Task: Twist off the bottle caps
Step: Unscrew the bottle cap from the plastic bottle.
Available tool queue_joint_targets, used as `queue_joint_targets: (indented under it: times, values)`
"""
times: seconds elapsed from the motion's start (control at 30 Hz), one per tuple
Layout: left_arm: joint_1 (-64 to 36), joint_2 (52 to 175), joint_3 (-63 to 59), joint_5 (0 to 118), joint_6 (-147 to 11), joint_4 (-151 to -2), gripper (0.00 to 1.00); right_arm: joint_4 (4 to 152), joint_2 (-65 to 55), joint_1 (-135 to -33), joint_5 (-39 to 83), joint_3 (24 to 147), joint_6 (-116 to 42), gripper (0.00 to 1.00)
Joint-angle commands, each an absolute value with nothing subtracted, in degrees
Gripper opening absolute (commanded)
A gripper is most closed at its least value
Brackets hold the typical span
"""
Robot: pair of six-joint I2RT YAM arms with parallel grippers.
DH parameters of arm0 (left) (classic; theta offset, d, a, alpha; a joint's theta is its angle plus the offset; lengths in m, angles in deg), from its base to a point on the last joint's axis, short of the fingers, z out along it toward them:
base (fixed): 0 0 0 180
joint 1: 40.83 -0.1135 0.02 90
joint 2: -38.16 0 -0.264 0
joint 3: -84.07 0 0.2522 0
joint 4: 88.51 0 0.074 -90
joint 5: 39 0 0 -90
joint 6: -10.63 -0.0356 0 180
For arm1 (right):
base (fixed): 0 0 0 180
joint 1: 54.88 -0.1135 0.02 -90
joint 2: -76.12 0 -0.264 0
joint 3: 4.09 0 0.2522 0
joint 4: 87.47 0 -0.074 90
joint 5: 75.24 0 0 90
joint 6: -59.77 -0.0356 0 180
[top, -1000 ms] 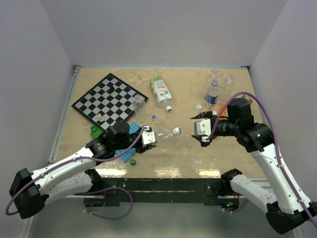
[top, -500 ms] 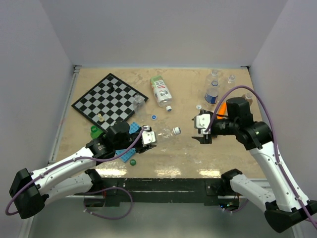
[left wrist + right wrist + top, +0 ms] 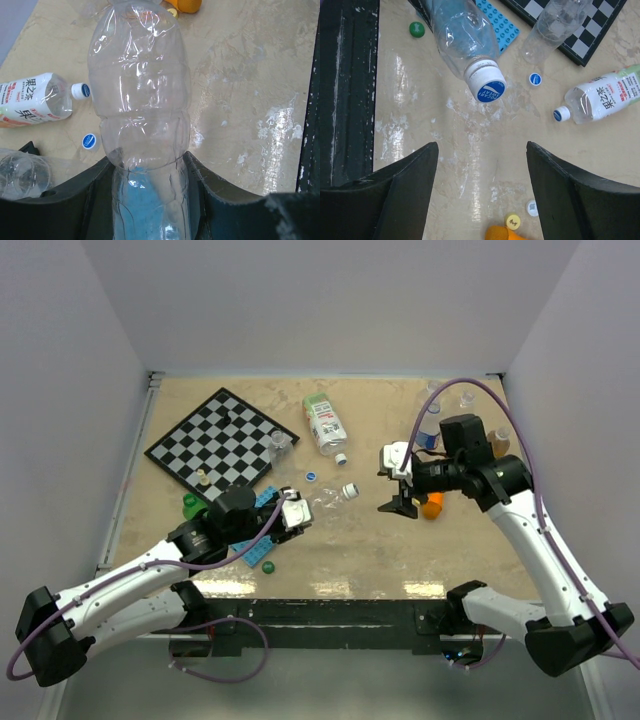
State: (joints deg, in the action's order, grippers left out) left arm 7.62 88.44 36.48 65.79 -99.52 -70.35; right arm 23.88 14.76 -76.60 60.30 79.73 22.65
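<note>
My left gripper [image 3: 291, 515] [image 3: 147, 172] is shut on the lower body of a clear plastic bottle [image 3: 322, 501] [image 3: 142, 95] [image 3: 460, 35], which it holds pointing right. The bottle's white and blue cap [image 3: 349, 490] [image 3: 489, 89] is on its neck. My right gripper [image 3: 392, 490] [image 3: 481, 147] is open and empty, a short way right of that cap and facing it. A labelled bottle [image 3: 325, 423] [image 3: 607, 97] [image 3: 30, 97] lies farther back with its cap [image 3: 341, 458] [image 3: 561, 114] [image 3: 80, 91] on. A loose blue cap [image 3: 311, 477] [image 3: 535, 79] [image 3: 90, 141] lies on the table.
A chessboard [image 3: 215, 435] lies at the back left, with an uncapped clear bottle [image 3: 280, 443] [image 3: 552, 30] at its edge. A blue studded plate [image 3: 497, 27] lies under the held bottle. Green caps [image 3: 268, 565] [image 3: 190, 505] lie near the left arm. An orange toy [image 3: 432, 505] [image 3: 507, 234] sits under the right wrist. More bottles [image 3: 428, 425] stand at the back right.
My right gripper has swung left and toward the back, closer to the cap, and its jaws have widened a little. The left gripper has shifted the held bottle slightly, its cap now farther back.
</note>
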Motion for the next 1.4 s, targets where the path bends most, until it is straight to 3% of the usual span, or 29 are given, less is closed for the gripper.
queue_joint_targets:
  times: [0.0,0.33,0.5,0.7,1.03,1.23,1.37]
  values:
    - [7.5,87.5,36.4,63.1,-99.9,-72.0,0.01,23.0,12.8,-76.4,63.8,83.8,20.4,0.75]
    - [7.6,87.3,36.3,62.7,-99.9,-72.1,0.01,21.1,6.1,-75.5,71.5,87.3,17.1,0.8]
    - [7.5,87.1,36.4,62.9,-99.9,-72.1,0.01,23.0,2.2,-75.5,74.1,85.4,14.2,0.93]
    - [7.6,87.3,36.5,63.7,-99.9,-72.3,0.01,18.5,-3.1,-75.5,77.8,89.3,18.4,0.92]
    - [7.5,87.8,36.6,64.4,-99.9,-72.6,0.01,15.3,-7.5,-79.1,80.2,93.6,20.8,0.74]
    - [7.6,87.9,36.5,64.4,-99.9,-72.6,0.01,15.4,-7.9,-80.2,79.9,94.0,20.6,0.53]
    - [7.5,87.9,36.6,64.1,-99.9,-72.6,0.01,15.4,-7.9,-80.4,79.4,93.9,20.3,0.31]
